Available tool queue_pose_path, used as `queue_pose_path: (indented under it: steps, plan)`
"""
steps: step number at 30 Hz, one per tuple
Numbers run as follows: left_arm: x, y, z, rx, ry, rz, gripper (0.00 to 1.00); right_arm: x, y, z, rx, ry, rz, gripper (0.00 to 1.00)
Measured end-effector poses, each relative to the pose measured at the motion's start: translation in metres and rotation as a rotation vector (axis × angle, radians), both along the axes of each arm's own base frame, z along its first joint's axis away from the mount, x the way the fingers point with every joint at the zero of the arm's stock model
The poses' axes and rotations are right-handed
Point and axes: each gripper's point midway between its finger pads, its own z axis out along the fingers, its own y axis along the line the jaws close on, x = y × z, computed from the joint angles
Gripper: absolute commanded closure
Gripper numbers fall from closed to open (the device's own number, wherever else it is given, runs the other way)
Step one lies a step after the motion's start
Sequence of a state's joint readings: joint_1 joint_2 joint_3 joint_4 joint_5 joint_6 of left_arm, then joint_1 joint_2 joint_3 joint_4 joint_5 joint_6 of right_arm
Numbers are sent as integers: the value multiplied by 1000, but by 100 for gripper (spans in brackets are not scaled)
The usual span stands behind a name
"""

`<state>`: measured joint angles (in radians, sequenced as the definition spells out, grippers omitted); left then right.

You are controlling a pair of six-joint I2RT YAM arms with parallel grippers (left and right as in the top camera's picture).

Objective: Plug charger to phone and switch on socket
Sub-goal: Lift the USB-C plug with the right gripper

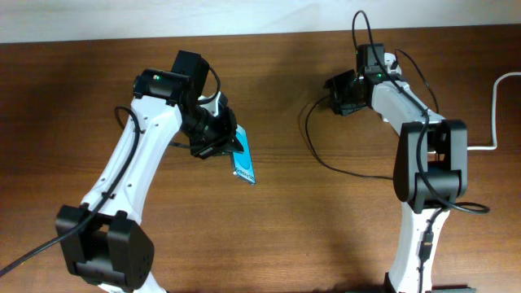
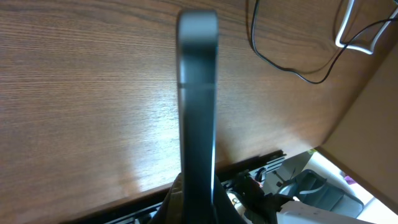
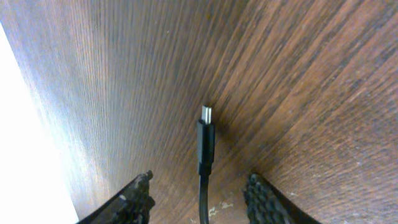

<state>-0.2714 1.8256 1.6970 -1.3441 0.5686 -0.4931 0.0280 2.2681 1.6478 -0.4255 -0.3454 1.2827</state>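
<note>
**Charger plug between the right fingers, phone held up by the left**

The charger's (image 3: 206, 140) plug tip points away from the right wrist camera, and its black cable runs back between the two fingers. The right gripper (image 3: 200, 179) stands with its fingers apart, one on each side of the cable and touching neither side of it, so nothing is gripped there yet. The left gripper (image 1: 229, 150) is clamped on the phone (image 1: 244, 165), which is held clear of the table (image 1: 285, 228) and, in the left wrist view, shows edge-on as a dark slim bar. The step in hand appears to be taking hold of the plug. The next move calls for closing squarely on the plug body, then lining its tip up with the port on the phone's end (the port itself cannot be made out). The socket is not clearly visible; only a thick white cord (image 1: 496, 114) shows at the right edge.
</note>
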Motion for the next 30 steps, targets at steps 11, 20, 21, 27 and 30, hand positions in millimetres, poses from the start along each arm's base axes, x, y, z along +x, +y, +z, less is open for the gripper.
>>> queue_pose_path:
  steps: [11, 20, 21, 27, 30]
  plan:
    - [0, 0, 0, 0, 0, 0, 100, 13, -6, -6, -31, -30, -26, 65]
    - [0, 0, 0, 0, 0, 0, 100, 13, -3, -13, -23, -16, -18, 89]
    - [0, 0, 0, 0, 0, 0, 100, 13, -2, -15, -22, -13, -16, 95]
    - [-2, 0, 0, 2, 7, 0, 100, 13, 3, -14, -23, -14, 14, 96]
    - [-2, 1, 0, 3, 10, 0, 100, 11, 10, -12, -18, -51, 125, 96]
